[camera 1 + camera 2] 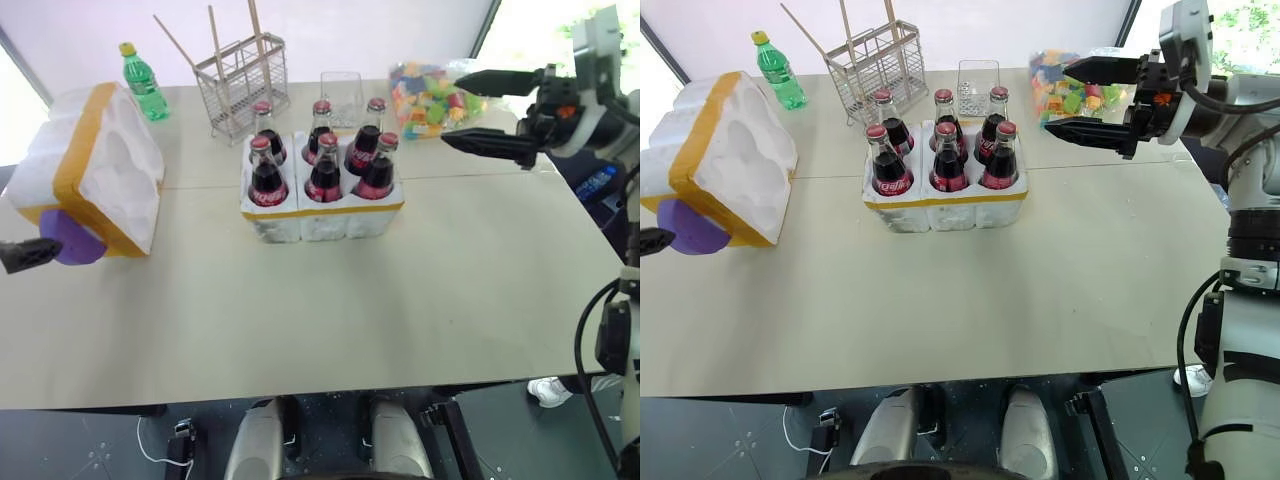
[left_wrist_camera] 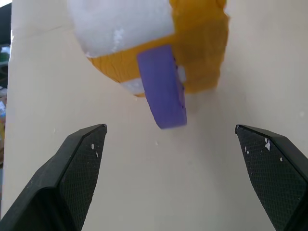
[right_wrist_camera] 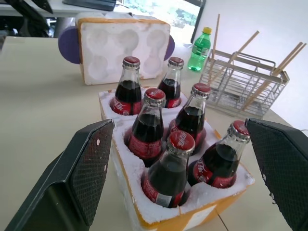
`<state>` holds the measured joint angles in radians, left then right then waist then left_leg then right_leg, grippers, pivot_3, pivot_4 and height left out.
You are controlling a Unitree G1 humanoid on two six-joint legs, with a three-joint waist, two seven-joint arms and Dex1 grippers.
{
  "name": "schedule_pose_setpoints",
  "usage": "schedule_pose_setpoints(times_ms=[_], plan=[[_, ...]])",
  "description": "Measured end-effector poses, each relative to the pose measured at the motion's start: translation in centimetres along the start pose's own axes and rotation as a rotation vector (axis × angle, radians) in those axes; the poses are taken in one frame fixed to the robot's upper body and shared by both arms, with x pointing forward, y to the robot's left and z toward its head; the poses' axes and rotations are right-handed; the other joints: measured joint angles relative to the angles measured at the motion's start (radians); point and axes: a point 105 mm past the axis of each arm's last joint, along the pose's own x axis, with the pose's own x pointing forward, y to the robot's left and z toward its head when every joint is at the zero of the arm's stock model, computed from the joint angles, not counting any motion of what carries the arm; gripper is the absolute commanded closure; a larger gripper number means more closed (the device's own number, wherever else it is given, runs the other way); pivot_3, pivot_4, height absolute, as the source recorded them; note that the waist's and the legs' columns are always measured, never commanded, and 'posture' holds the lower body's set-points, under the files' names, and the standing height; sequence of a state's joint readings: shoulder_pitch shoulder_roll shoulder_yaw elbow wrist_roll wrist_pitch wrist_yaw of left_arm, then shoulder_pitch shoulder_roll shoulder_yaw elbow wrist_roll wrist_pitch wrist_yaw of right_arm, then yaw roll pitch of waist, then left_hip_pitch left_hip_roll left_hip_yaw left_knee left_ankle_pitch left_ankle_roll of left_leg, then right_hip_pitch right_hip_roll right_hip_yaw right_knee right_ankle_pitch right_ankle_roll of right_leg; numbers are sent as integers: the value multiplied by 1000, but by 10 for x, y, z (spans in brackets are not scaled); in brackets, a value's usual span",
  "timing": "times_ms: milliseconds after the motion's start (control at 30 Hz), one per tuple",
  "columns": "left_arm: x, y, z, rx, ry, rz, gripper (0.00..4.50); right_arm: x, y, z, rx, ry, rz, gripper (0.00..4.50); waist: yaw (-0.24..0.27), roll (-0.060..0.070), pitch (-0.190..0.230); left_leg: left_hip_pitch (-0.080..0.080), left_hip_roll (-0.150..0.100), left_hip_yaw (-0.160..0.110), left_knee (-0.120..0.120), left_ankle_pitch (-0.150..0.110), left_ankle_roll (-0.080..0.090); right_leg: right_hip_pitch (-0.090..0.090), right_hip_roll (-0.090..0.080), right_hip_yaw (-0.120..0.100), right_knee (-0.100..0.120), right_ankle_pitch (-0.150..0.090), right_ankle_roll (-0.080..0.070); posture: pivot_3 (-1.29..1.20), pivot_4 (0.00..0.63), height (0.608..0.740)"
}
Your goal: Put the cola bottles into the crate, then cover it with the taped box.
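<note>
All six cola bottles [image 1: 322,160] are already seated in the crate [image 1: 322,212], so only the cover step looks left. The right end effector [image 1: 1087,97] is held wide open and empty, up beside the crate, likely to stay clear. The taped box [image 1: 92,170] is lying on the surface, hollow side toward the crate, just ahead of the left end effector [image 2: 190,178], also fully open with nothing grabbed yet.

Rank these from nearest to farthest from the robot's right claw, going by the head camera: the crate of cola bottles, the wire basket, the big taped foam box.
From the right gripper:
1. Crate, table centre.
2. Wire basket, behind the crate, toward the left.
3. Taped box, far left edge.
</note>
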<state>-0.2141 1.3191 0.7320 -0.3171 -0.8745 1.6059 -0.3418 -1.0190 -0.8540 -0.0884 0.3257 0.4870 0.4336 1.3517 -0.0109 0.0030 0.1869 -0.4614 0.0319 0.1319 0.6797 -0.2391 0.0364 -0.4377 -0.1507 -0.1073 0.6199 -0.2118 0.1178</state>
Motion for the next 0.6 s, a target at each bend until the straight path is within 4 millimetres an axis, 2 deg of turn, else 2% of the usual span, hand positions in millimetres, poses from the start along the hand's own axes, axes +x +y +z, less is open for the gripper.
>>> schedule_pose_setpoints(times_ms=[133,400,600], plan=[[27,-1,-5,-41,54,12,0,5,8,2,-18,-2,15,45,-2,0,0,0,-1,2,0,0,0,-1,0,0,1,0,0,0,150,736],[53,6,-3,-60,101,26,0,-18,6,-3,4,11,-108,45,0,-1,0,0,-1,3,0,0,-1,-1,0,0,2,0,0,0,150,736],[76,4,3,-63,115,-25,0,-22,17,1,-10,15,-110,45,-1,-1,0,0,-1,4,0,1,2,-2,0,0,3,0,0,0,150,736]])
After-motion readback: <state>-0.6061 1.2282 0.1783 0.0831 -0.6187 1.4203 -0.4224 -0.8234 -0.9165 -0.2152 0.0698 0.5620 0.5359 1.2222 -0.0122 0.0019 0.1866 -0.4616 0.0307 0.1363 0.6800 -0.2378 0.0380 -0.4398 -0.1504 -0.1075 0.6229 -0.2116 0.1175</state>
